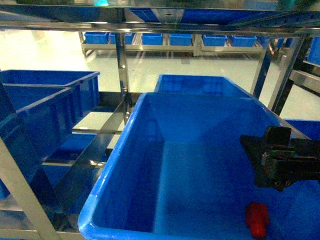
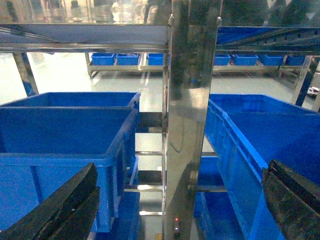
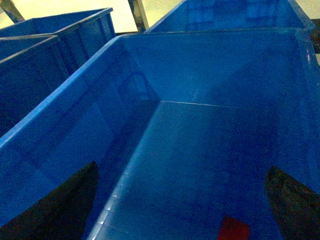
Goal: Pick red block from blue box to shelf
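Red block (image 3: 233, 228) on blue box (image 3: 65, 95) floor, below wide-open, empty right jaws.

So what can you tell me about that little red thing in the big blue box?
The red block is small, bright red and looks like plastic. It lies on the floor of the blue box, near the front right corner, with nothing else in the box. The right pincer hangs open above it, not touching it. The right wrist view shows only its top edge between the fingers. It is too blurry to make out a stud.
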